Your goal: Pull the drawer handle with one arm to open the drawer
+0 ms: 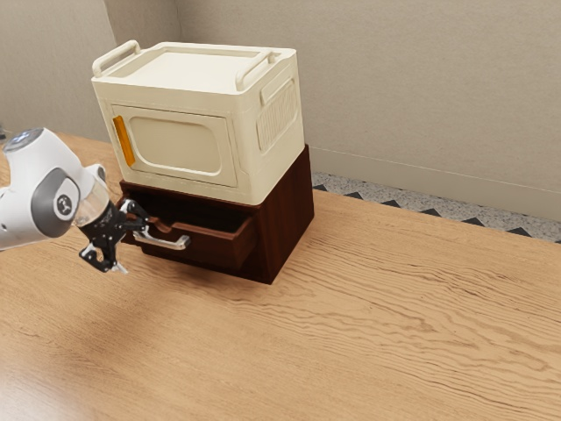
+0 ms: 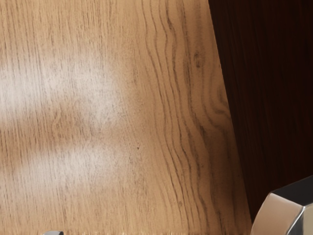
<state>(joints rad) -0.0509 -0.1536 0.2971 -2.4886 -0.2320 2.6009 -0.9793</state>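
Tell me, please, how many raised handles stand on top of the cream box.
2: one handle at the edge toward the exterior view's left, the other handle at the opposite edge.

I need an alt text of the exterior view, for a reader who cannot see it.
A dark wooden drawer stands partly open, with a white robot arm's black gripper, fingers spread, near its silver handle. A cream box with an orange strip sits on the drawer's cabinet, on a wood-grain table.
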